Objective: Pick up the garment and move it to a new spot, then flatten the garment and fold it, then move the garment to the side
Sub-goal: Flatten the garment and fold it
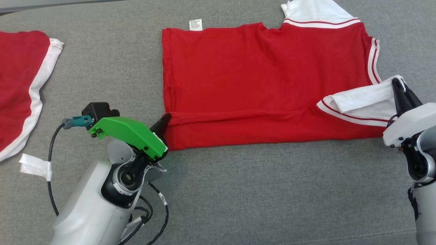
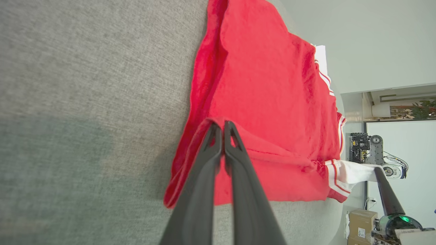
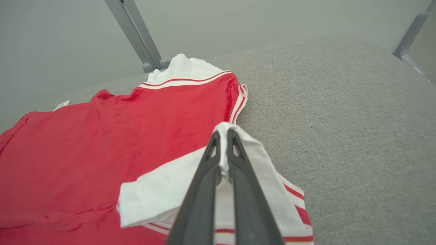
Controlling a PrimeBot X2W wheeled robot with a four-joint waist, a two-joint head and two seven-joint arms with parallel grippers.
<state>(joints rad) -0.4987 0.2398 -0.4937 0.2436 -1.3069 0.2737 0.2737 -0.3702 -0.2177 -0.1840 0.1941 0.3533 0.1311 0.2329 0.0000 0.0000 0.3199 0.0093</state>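
I see my L gripper (image 1: pixel 167 118) clamped on the red garment's (image 1: pixel 255 75) hem corner (image 1: pixel 174 119); R gripper (image 1: pixel 397 82) clamped on its white sleeve (image 1: pixel 361 99). Garment lies spread on grey surface (image 1: pixel 238 190) btwn both grippers.

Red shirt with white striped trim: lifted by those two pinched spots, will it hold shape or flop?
Probably floppy: the red shirt creases and folds over itself near the left hand. Likely light, since the white sleeve tents up from a fingertip pinch by the right hand. It may drag rather than slide on the grey woven surface.
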